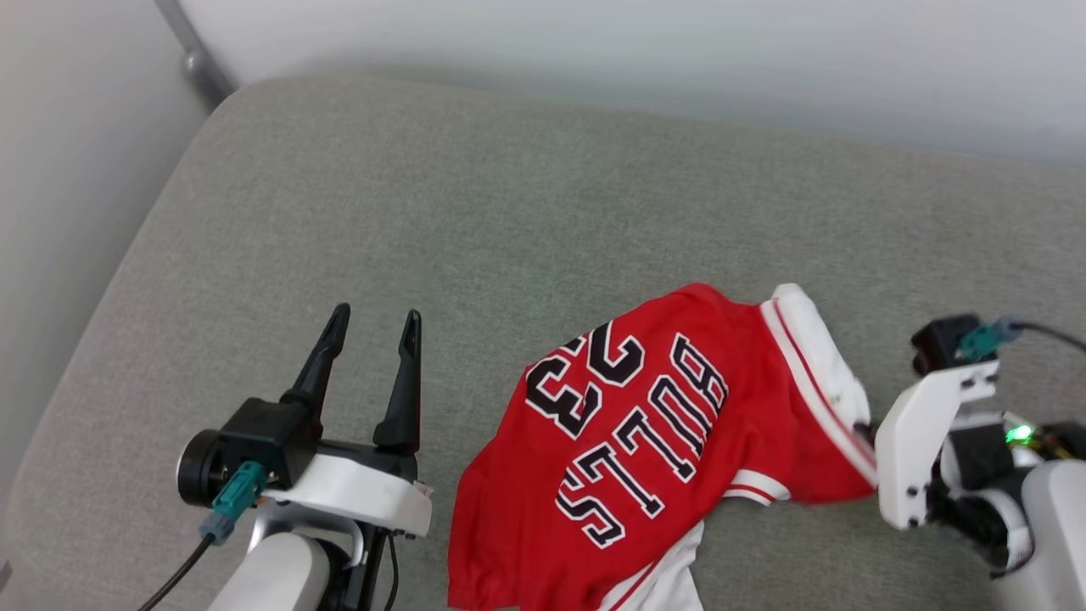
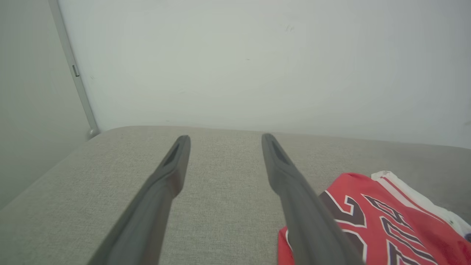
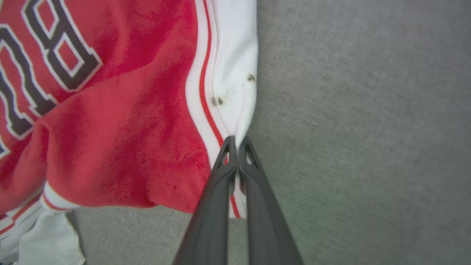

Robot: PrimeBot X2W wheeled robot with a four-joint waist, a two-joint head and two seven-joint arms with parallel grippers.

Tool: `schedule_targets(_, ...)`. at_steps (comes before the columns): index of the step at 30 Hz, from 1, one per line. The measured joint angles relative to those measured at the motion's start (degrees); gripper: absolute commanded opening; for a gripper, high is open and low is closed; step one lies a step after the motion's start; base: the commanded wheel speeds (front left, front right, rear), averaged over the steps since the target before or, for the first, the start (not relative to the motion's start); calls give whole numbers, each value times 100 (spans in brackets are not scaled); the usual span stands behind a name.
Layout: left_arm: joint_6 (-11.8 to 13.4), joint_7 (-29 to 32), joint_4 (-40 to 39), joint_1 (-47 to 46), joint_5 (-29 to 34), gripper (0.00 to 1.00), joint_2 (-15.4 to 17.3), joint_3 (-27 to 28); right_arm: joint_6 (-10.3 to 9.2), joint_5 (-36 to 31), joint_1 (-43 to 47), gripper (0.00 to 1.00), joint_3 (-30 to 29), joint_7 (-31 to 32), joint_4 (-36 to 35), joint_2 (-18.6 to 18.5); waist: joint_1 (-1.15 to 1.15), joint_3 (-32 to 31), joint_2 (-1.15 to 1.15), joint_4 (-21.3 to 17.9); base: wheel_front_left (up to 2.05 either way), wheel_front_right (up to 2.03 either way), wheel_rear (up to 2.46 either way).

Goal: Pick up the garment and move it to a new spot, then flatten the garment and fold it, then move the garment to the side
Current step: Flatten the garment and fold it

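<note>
The garment (image 1: pixel 645 441) is a red jersey with white sleeves and a black "BULLS 23" print, lying rumpled on the grey cushion near its front edge. In the right wrist view my right gripper (image 3: pixel 236 141) is shut, its fingertips pinching the garment's (image 3: pixel 110 129) white sleeve at the red-striped trim. In the head view that gripper's white body (image 1: pixel 920 433) sits at the jersey's right edge, its fingers hidden. My left gripper (image 1: pixel 373 321) stands open to the left of the garment (image 2: pixel 386 221), above bare cushion, with nothing between its fingers.
A grey fabric cushion (image 1: pixel 475 221) carries everything, with wide bare fabric behind and to the left of the jersey. A pale wall (image 2: pixel 257 66) rises behind it. A grey pipe (image 1: pixel 199 64) runs down at the back left corner.
</note>
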Motion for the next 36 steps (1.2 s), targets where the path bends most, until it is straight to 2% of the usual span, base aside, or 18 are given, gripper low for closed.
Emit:
schedule_targets(6,13,3,58,196,-11,100,44,0,1,-339,-331,0,-221,-208,-357,-232,0,-228,0,-275,0,0,0)
schedule_targets(12,43,92,-8,299,-36,100,102,-30,1,-911,-257,0,-1316,-255,-795,-446,0,-334,0,-640,0,0,0)
schedule_targets(16,62,148,-22,324,-41,100,137,-46,1,-1189,275,0,-2084,-319,-946,-308,0,-304,0,-837,0,0,0)
schedule_targets(17,62,148,-22,324,-41,100,137,-46,1,-1189,275,0,-2084,-319,-946,-308,0,-304,0,-837,0,0,0)
schedule_targets(20,78,180,-10,331,-51,100,163,-43,1,-1305,701,0,-2438,-598,-745,24,0,-261,0,-951,0,0,0)
schedule_targets(21,87,192,8,342,-69,100,190,-36,1,-1346,894,7,-2590,-944,-479,311,0,-237,0,-1017,0,0,0)
schedule_targets(22,88,209,14,345,-76,100,201,-33,1,-1363,939,31,-2646,-1109,-332,435,0,-229,0,-1046,0,0,0)
schedule_targets(23,88,220,23,349,-88,100,205,-32,1,-1367,964,72,-2683,-1294,-174,548,0,-222,0,-1073,0,0,0)
schedule_targets(24,88,220,23,349,-88,100,205,-32,1,-1367,964,100,-2683,-1294,-174,548,0,-222,0,-1073,0,0,0)
schedule_targets(28,109,237,66,410,-121,100,225,-23,1,-1334,977,100,-2702,-2163,193,757,0,-281,0,-1120,0,0,0)
schedule_targets(34,243,292,120,655,-196,100,281,19,1,-1452,958,100,-2740,-3808,-104,865,-1,-573,0,-1120,0,0,0)
schedule_targets(36,247,313,121,690,-197,100,291,19,1,-1467,978,100,-2682,-3939,-168,886,-1,-629,0,-1115,0,0,0)
